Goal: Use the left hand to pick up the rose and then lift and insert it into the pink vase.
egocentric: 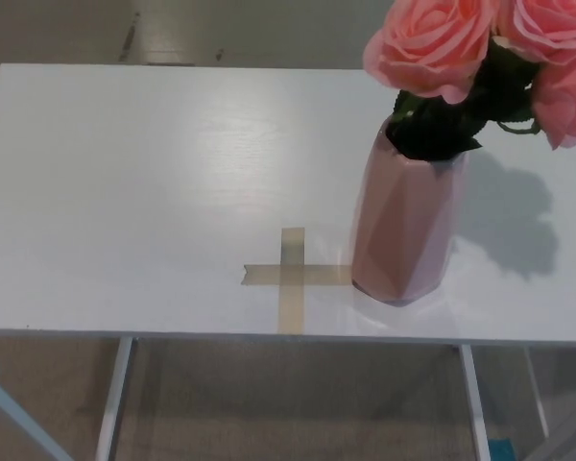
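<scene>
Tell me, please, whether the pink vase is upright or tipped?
Upright: the pink vase stands on its base on the table, roses rising from its mouth.

Faceted pink ceramic vase (pixel 404 230) stands upright on white rectangular tabletop (pixel 125 192), towards the right & near the front edge. Pink fabric roses (pixel 432 43) w/ dark green leaves (pixel 442 125) sit in its mouth; blooms partly cut off by top & right frame edges. Cross of tan masking tape (pixel 290 277) lies flat just left of the vase base, one arm reaching up to it. Vase shadow falls to the right. White metal table legs (pixel 113 399) show below, over grey floor (pixel 269 29).
</scene>
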Tool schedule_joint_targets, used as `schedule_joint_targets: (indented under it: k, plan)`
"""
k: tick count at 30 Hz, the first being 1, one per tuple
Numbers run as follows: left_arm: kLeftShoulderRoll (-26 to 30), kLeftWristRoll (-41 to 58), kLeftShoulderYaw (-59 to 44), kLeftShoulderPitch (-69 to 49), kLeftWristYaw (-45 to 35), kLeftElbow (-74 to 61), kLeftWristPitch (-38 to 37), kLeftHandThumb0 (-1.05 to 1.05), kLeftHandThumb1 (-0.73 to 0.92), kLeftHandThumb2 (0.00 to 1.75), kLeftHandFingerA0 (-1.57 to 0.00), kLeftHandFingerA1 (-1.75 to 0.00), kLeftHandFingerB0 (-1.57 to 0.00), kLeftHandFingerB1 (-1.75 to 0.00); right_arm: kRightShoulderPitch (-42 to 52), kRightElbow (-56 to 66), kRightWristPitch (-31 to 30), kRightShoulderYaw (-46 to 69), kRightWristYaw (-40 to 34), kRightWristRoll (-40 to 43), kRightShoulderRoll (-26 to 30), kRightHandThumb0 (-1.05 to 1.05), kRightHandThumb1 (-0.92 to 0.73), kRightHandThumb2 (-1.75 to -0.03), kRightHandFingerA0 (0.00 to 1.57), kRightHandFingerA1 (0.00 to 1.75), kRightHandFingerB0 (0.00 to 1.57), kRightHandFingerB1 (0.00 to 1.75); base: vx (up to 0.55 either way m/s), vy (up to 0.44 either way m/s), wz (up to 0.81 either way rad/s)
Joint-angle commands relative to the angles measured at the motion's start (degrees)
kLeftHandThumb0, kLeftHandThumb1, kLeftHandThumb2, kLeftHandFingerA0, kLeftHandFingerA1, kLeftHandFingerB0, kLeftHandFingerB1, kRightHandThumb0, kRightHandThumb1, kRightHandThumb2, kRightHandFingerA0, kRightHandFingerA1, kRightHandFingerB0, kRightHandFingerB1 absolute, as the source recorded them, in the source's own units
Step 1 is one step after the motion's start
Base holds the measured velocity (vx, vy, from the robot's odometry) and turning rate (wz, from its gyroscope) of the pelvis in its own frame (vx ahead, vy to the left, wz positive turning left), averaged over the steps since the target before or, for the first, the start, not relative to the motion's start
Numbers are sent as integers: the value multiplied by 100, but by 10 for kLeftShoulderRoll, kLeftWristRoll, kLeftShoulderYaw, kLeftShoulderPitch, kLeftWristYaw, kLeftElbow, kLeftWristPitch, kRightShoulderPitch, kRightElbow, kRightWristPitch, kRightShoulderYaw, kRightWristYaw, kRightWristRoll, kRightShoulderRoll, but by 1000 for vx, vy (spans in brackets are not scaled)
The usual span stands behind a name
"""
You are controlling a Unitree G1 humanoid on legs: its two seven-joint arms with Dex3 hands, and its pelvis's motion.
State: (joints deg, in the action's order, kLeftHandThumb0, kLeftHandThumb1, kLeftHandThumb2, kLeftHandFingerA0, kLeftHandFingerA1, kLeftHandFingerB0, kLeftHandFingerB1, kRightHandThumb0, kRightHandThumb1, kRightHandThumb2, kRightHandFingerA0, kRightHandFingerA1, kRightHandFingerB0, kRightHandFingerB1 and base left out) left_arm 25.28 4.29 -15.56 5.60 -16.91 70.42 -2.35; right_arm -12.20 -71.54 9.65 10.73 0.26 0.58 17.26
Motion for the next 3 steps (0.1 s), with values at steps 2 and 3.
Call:
schedule_joint_targets:
  k: [2,3]
  plan:
    - [7,-7,3,1,12,20,-52,-63,49,56,-27,-31,-22,-29,1,-2,-2,3,-2,2,4,-17,-62,-58,61,50,56,47,0,0,0]
    - [8,-8,5,1,12,22,-54,-63,49,56,-27,-31,-22,-29,2,-1,-1,4,-2,2,4,-17,-62,-58,61,50,56,47,0,0,0]
